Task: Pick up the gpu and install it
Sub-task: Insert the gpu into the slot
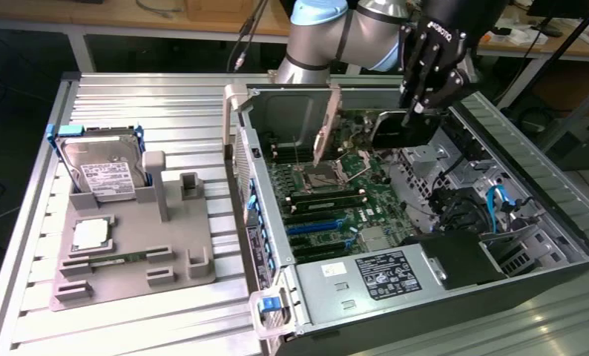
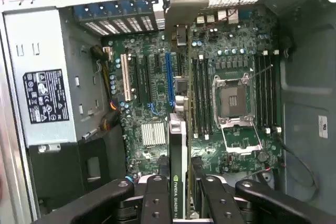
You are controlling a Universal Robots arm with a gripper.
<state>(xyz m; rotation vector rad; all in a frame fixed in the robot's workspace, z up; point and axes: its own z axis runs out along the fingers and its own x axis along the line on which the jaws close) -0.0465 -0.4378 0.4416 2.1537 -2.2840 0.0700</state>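
**Clerk:** Item one, the claw?

**Keeper:** Gripper (image 1: 420,111), hanging over the open computer case (image 1: 532,185). It is clamped on the gpu (image 1: 401,133), with one finger to each flat side of the card.

**Clerk:** The gpu's position?

**Keeper:** It is a black card, held on edge directly below the fingertips and over the motherboard (image 1: 344,200), towards the exterior view's right. In the wrist view its thin labelled edge runs out from between the fingers (image 2: 156,198), beside the CPU socket (image 2: 231,98). Whether it touches a slot cannot be told.

**Clerk:** Other stock?

**Keeper:** A grey fixture (image 1: 176,259) stands well apart at the exterior view's left. It carries an upright hard drive (image 1: 101,167) in a blue frame, and a memory stick (image 1: 116,258) standing on its long edge.
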